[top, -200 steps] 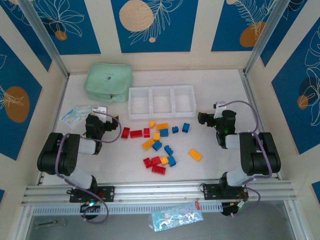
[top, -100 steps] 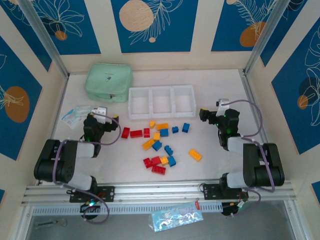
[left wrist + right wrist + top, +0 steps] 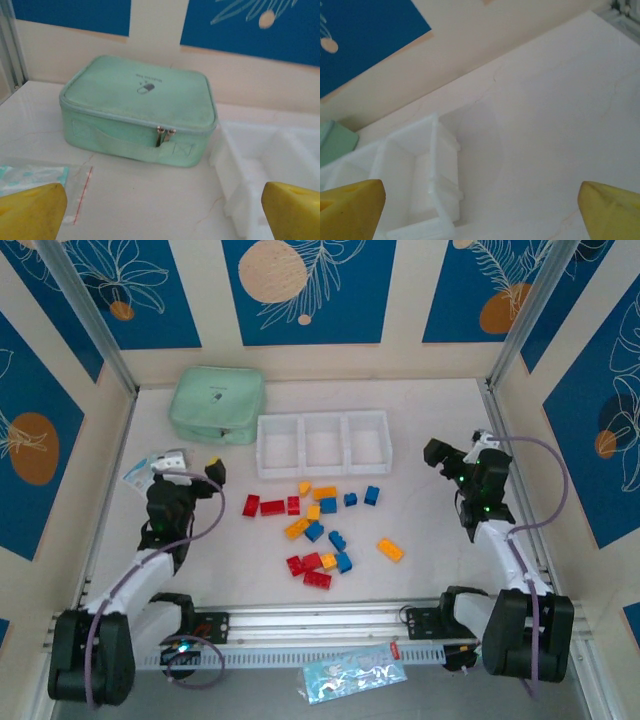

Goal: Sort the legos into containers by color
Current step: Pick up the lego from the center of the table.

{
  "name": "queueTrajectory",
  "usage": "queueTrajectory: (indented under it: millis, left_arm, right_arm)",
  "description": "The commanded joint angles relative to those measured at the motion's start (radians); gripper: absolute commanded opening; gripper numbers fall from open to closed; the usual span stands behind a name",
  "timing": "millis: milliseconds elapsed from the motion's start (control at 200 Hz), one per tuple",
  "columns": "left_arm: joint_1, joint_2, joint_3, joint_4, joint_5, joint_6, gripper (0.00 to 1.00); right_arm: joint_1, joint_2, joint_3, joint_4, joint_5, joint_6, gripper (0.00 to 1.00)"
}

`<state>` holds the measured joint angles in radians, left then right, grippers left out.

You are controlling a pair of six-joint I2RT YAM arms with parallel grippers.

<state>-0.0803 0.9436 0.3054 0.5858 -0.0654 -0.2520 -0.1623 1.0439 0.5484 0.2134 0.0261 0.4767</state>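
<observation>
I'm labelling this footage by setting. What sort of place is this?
Probably a robot lab test booth: a left arm and a right arm bolted to an aluminium rail, patterned panels walling a white table, and legos near the containers.

The left hand is black with yellow fingertips; the right hand matches, black with yellow tips. Between the two hands, the legos are red, blue and yellow-orange. Ahead of the hands, the containers are translucent white. Ahead of the left hand, the pouch is mint green with a small dark printed mark on top. Beside the left hand's left fingertip, the bag is clear with teal print and a red strip. The counter is white with faint veining. The wall panels are blue on cream, with white leaf outlines and peach circles.
</observation>
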Motion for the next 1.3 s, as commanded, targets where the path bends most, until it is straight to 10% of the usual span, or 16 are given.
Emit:
queueTrajectory:
  millis: [0,460,1010,1295]
  left_arm:
    - [0.011,-0.060,0.013,-0.170,-0.045,-0.182,0.99]
    - [-0.013,-0.069,0.257,-0.846,0.284,-0.322,0.99]
    - [-0.343,0.263,0.478,-1.135,0.079,-0.244,0.99]
    - [-0.366,0.462,0.570,-1.114,-0.016,-0.222,0.88]
  right_arm:
    - [-0.057,-0.012,0.018,-0.170,-0.132,0.177,0.99]
    - [0.257,-0.001,0.170,-0.509,-0.007,0.010,0.99]
    - [0.773,0.210,0.323,-0.614,0.047,-0.051,0.99]
    - [0.859,0.269,0.375,-0.608,0.093,-0.052,0.99]
